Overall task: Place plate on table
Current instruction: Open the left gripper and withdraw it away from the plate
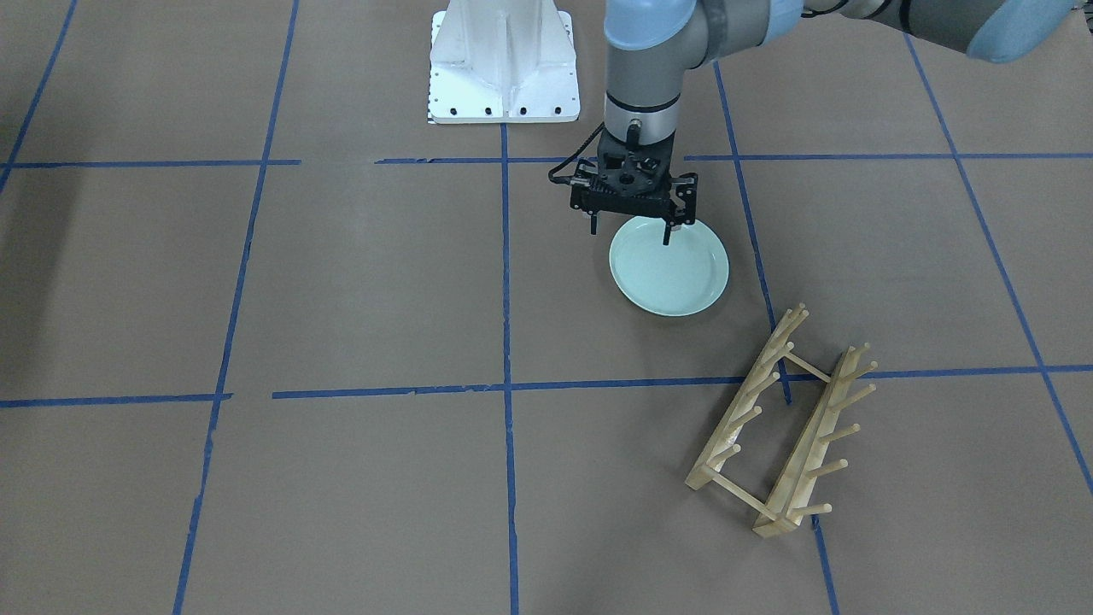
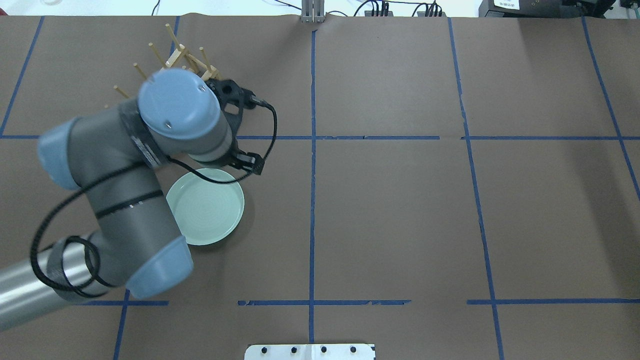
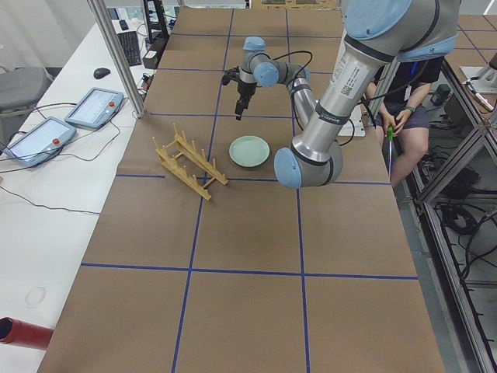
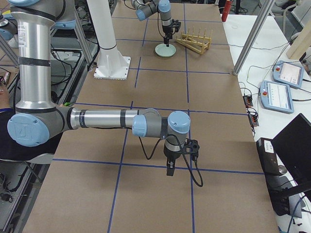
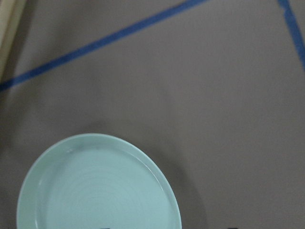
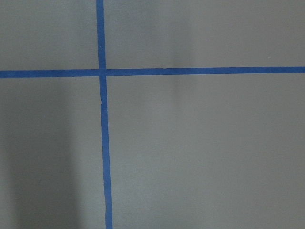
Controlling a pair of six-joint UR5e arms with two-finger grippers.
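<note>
The pale mint-green plate [image 1: 670,266] lies flat on the brown table [image 1: 359,282], between the robot base and the wooden rack. It also shows in the overhead view [image 2: 207,207], the left wrist view [image 5: 100,186] and both side views [image 3: 249,151] [image 4: 165,50]. My left gripper [image 1: 629,232] hangs open and empty high above the plate's rim on the robot's side, one finger outside the plate and one over it. My right gripper [image 4: 168,171] points down over bare table far from the plate. It is open.
The light wooden peg rack [image 1: 781,418] stands on the table just beyond the plate, empty. It also shows in the overhead view [image 2: 175,57]. The white robot base [image 1: 504,68] stands at the table's robot side. Blue tape lines cross the table.
</note>
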